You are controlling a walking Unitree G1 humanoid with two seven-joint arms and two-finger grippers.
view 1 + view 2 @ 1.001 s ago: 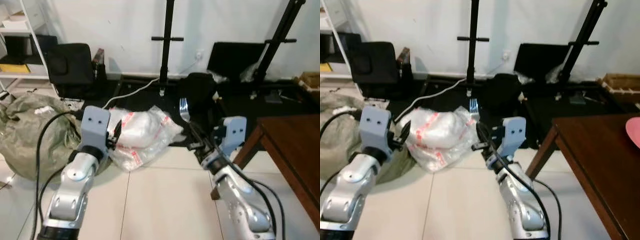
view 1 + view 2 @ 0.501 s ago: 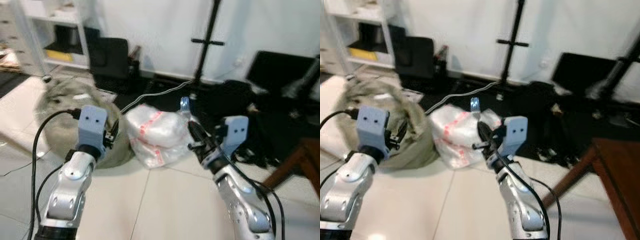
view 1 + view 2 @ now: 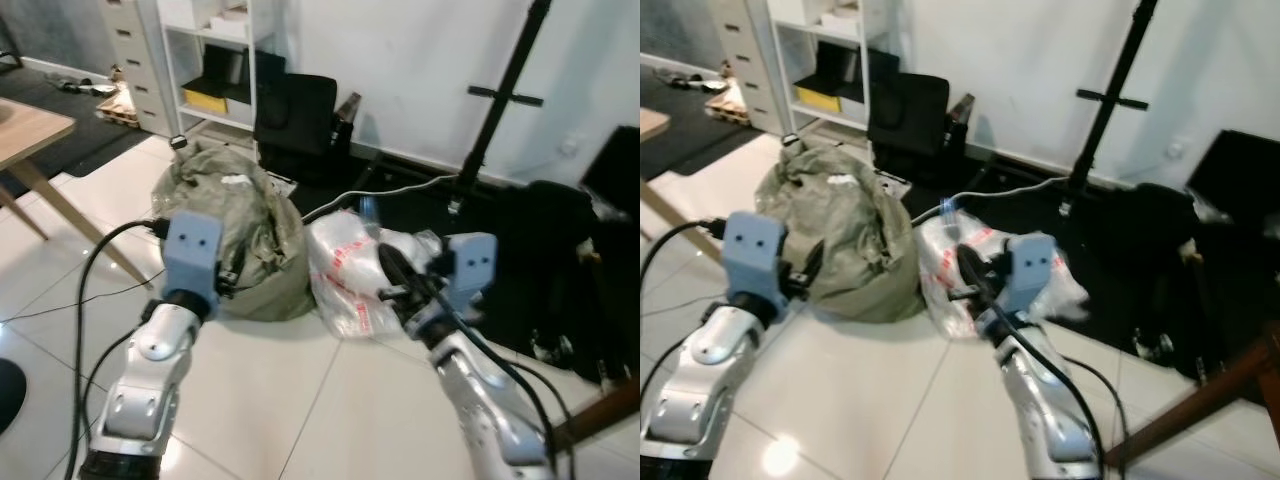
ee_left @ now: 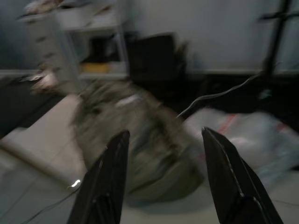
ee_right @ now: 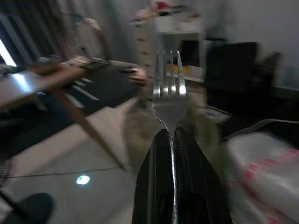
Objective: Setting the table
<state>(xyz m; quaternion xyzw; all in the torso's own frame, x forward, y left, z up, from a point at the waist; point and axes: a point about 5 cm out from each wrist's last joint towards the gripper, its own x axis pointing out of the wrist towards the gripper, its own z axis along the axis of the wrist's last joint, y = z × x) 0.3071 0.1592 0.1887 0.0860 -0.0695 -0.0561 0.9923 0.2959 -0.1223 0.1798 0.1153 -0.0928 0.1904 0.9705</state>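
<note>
both my arms reach forward at chest height. my left gripper (image 4: 161, 179) spreads its fingers wide apart, while my right gripper (image 5: 174, 140) presses its fingers together.

Olive sack (image 3: 245, 240) beside plastic bag (image 3: 350, 270)

Cluttered home storeroom: white tiled floor (image 3: 280, 400), white shelf unit (image 3: 205, 60) at 11 o'clock, stuffed olive sack (image 3: 235, 235), black stands (image 3: 500, 100) at 1 o'clock.
</note>
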